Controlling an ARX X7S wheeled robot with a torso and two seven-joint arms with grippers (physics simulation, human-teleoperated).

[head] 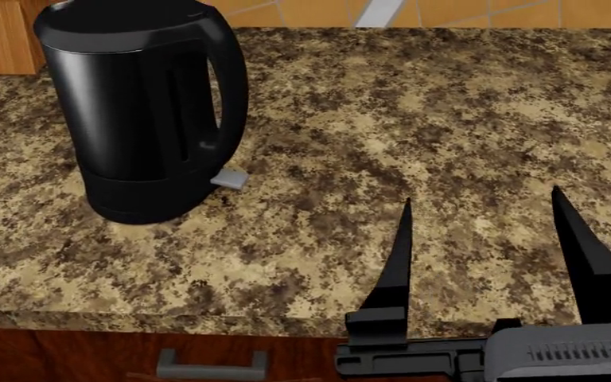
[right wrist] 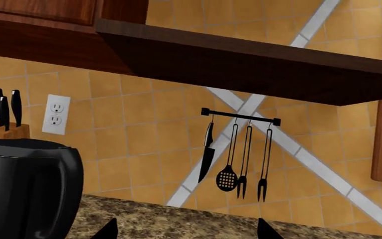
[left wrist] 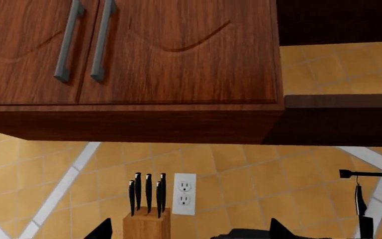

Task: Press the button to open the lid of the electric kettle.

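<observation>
The electric kettle (head: 136, 119) stands upright at the back left of the granite counter (head: 412, 119), with its looped handle (head: 229, 87) toward the middle and a grey tab (head: 229, 177) at its base. The lid (head: 114, 17) is down. I cannot make out the button. My right gripper (head: 480, 199) is open and empty over the counter's front edge, well to the right of the kettle. In the right wrist view the kettle (right wrist: 25, 189) is off to one side of that gripper (right wrist: 187, 231). My left gripper (left wrist: 189, 231) is open, with a dark kettle top (left wrist: 257, 233) low between its tips.
A wooden knife block (head: 3, 32) stands behind the kettle by a wall outlet (left wrist: 183, 193). A rail of hanging utensils (right wrist: 240, 149) is on the tiled wall. Upper cabinets (left wrist: 131, 59) overhang the counter. A drawer handle (head: 210, 366) sits below the counter edge.
</observation>
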